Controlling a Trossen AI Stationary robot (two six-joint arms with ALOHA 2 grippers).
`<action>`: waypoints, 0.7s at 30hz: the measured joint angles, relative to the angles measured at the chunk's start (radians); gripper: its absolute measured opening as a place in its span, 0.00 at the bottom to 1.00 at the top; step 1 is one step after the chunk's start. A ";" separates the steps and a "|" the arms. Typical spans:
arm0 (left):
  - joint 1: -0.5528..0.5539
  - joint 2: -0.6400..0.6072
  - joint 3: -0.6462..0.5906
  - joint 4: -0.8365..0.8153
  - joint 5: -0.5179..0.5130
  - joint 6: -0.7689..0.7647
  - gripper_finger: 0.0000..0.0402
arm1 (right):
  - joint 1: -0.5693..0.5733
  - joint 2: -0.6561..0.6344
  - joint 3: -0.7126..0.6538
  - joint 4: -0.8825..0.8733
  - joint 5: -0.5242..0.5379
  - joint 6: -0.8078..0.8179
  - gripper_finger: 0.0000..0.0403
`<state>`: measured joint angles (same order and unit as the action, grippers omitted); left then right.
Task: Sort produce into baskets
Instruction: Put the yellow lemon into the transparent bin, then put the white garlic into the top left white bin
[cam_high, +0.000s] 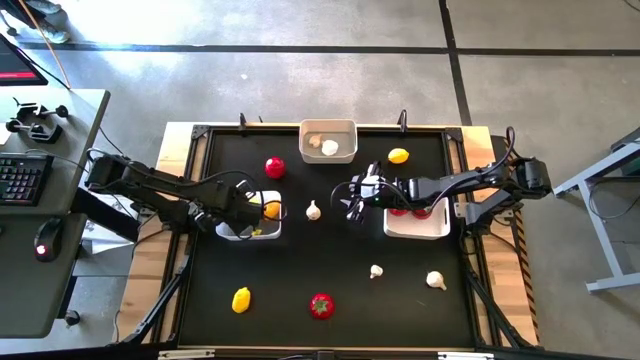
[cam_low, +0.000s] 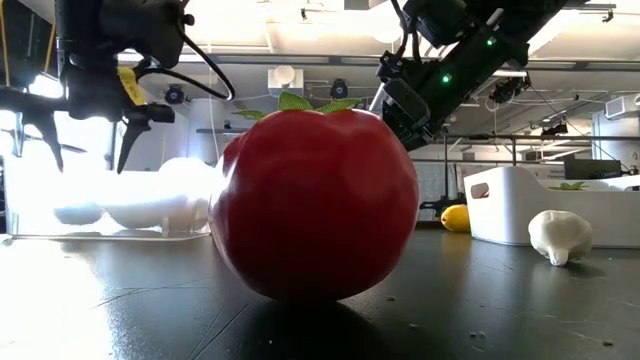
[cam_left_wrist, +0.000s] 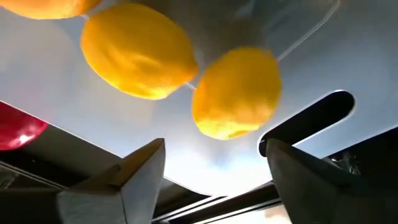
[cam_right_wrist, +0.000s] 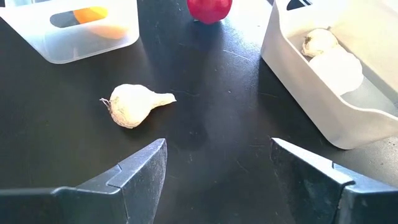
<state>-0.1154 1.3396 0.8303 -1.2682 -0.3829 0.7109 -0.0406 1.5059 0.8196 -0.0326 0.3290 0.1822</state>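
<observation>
Black table (cam_high: 330, 250), garlic (cam_right_wrist: 134, 104) before right end effector (cam_right_wrist: 217, 163)

The flat table top (cam_high: 330, 240) is matt black inside a pale wooden border, and the three shallow plastic bins are plain white: one at twelve o'clock (cam_high: 328, 128) with off-white garlic bulbs, one at nine o'clock (cam_high: 262, 233) with bright yellow lemons (cam_left_wrist: 138, 57), one at three o'clock (cam_high: 420, 227) with red pieces. Loose on the black lie glossy red round tomatoes (cam_high: 321, 305) topped green, yellow lemon shapes (cam_high: 241, 299) and creamy white garlic bulbs (cam_right_wrist: 132, 104).
</observation>
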 joint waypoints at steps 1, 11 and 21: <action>-0.001 0.000 0.000 0.000 -0.002 0.000 0.68 | 0.000 0.000 0.000 0.000 0.000 0.000 0.68; -0.026 -0.007 0.007 0.017 -0.068 -0.030 0.64 | 0.001 0.000 0.000 0.000 -0.008 -0.016 0.68; -0.025 -0.133 0.012 0.319 0.189 -0.385 0.18 | 0.006 0.017 0.000 0.077 -0.046 -0.076 0.66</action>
<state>-0.1406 1.2062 0.8427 -0.9488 -0.1937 0.3264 -0.0343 1.5225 0.8196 0.0442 0.2827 0.1061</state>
